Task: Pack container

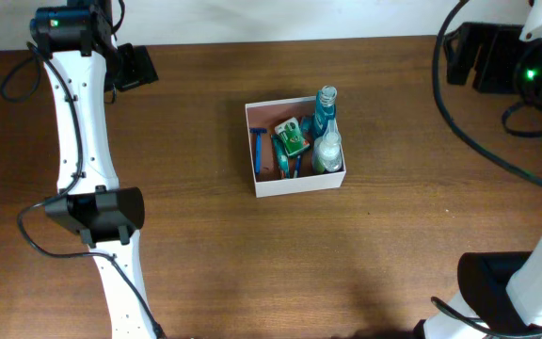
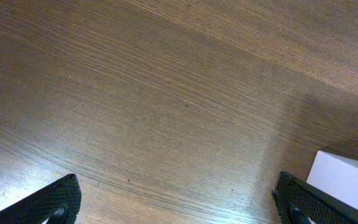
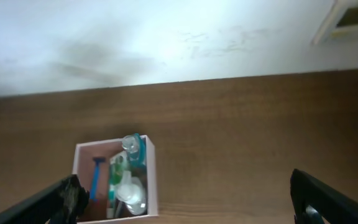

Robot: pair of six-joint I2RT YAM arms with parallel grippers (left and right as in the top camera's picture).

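Observation:
The container [image 1: 299, 182] is a square white box with a reddish-brown inside, standing in the middle of the table. In it lie a blue razor [image 1: 258, 149], a green packet [image 1: 292, 137], a blue bottle [image 1: 326, 105] and a clear bottle [image 1: 327, 151]. My left gripper [image 1: 135, 66] is at the back left, far from the box. It stands open [image 2: 176, 193] over bare wood, with the container's white corner [image 2: 344, 177] by its right finger. My right gripper [image 1: 469, 55] is at the back right, held high and open [image 3: 185, 186] with nothing in it. The container [image 3: 153, 180] shows just right of its left finger's tip.
The brown wooden table [image 1: 393, 235] runs wide around the box. Its far edge meets a white wall [image 3: 166, 37]. My arms' white links [image 1: 83, 141] and black cables [image 1: 497, 151] stretch along both sides of the table.

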